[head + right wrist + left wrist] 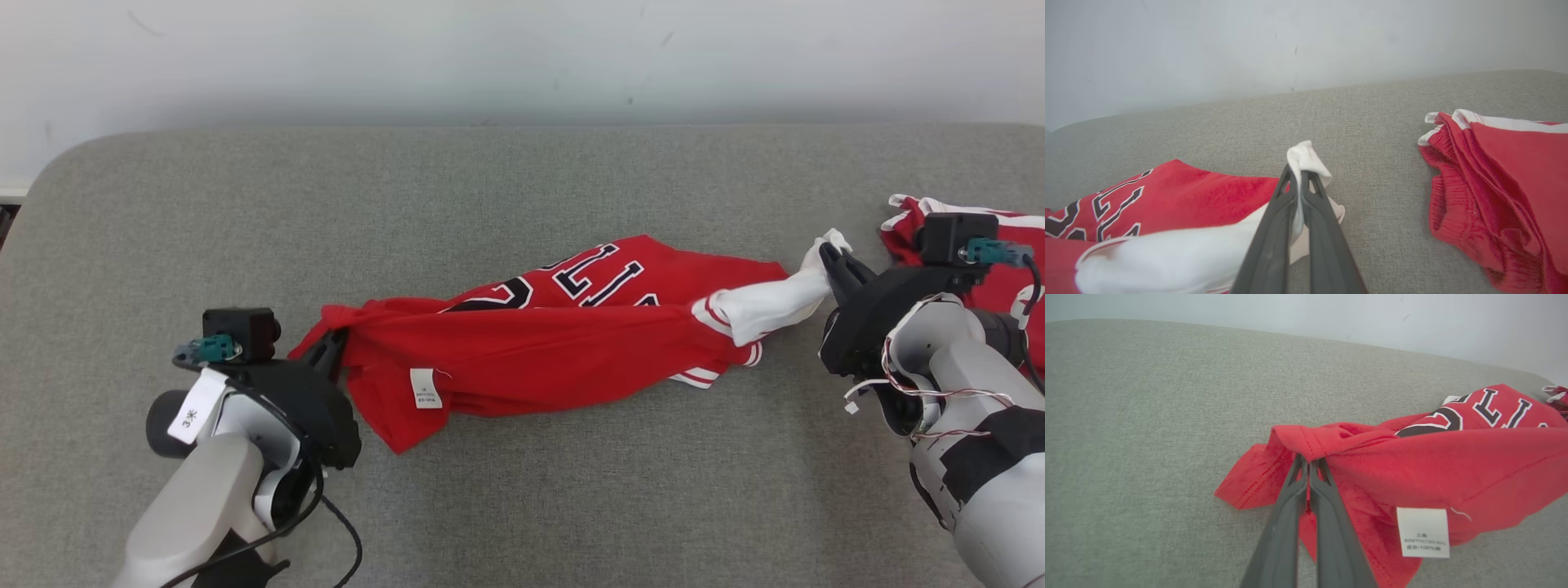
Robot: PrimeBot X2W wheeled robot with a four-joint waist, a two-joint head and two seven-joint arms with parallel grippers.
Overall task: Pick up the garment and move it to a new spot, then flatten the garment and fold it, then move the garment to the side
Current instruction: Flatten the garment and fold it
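Evidently stretched, not yet flat: left pincer clamps the red jersey, right pincer its white sleeve; folding remains.

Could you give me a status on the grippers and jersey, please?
Both shut: left gripper on red hem, right gripper on white sleeve. Jersey stretched between them, bunched. Red shorts far right, clear.

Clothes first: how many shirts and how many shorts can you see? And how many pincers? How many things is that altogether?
Shirt: 1
Shorts: 1
Pincers: 2, left pincer and right pincer
Total: 4
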